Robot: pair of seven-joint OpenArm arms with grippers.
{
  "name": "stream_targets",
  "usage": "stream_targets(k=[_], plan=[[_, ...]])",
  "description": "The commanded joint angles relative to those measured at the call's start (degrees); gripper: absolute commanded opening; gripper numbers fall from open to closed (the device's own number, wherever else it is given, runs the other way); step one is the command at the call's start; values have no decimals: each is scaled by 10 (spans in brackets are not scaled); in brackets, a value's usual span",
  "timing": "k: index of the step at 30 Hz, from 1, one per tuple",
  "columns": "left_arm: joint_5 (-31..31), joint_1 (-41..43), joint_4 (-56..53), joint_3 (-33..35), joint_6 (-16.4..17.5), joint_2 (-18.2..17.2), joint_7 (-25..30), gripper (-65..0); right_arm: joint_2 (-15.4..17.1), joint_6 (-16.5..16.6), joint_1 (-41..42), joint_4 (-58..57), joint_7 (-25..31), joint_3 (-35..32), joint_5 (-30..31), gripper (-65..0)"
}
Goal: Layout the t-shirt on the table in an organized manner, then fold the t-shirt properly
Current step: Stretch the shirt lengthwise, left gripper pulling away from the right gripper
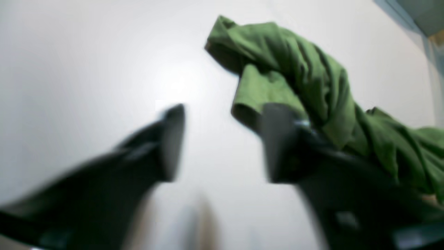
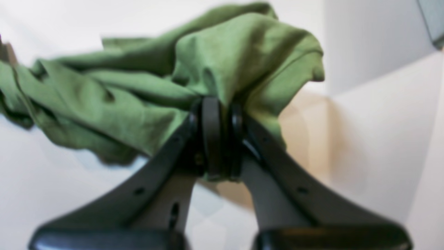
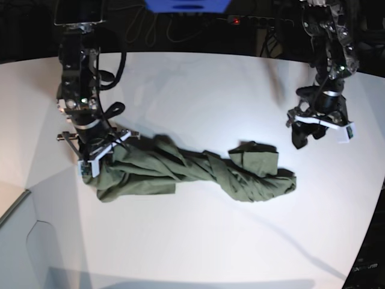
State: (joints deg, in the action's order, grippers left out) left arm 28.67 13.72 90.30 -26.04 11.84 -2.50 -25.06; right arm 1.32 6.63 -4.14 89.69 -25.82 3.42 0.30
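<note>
The olive-green t-shirt (image 3: 198,168) lies twisted like a rope across the white table (image 3: 198,90), bunched up at both ends. At the shirt's left end in the base view, my right gripper (image 3: 99,153) is shut on a bunch of cloth; the right wrist view shows its jaws (image 2: 216,135) pinching the fabric (image 2: 138,93). My left gripper (image 3: 307,139) hangs above the table, up and to the right of the shirt's other end, and touches nothing. In the left wrist view its jaws (image 1: 223,142) stand wide apart with only bare table between them. The crumpled t-shirt (image 1: 305,69) lies beyond the right finger.
The table's curved edge (image 3: 376,198) runs close to the left arm on the right of the base view. A grey panel (image 3: 24,241) sits below the table at the bottom left. Cables and a blue object (image 3: 186,5) lie behind the far edge.
</note>
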Motion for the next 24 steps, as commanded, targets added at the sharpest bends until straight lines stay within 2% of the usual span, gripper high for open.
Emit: stream_targets(k=[1, 3, 4, 9, 14, 20, 24], plan=[[7, -16, -1, 0, 4, -4, 12, -206, 4, -3, 7, 14, 17, 1, 1, -650], [3, -45, -23, 0, 5, -4, 13, -131, 12, -3, 5, 14, 17, 1, 1, -650], [2, -62, -35, -2, 5, -4, 14, -123, 14, -3, 4, 14, 16, 1, 1, -650], [1, -151, -120, 1, 3, -25, 15, -123, 16, -3, -6, 14, 16, 1, 1, -650], [1, -247, -251, 1, 1, -42, 15, -123, 16, -3, -18, 14, 15, 1, 0, -650], [0, -340, -412, 1, 4, -51, 17, -123, 16, -3, -21, 13, 15, 1, 0, -650], [0, -375, -481, 1, 5, -52, 17, -123, 16, -3, -28, 13, 15, 1, 0, -650]])
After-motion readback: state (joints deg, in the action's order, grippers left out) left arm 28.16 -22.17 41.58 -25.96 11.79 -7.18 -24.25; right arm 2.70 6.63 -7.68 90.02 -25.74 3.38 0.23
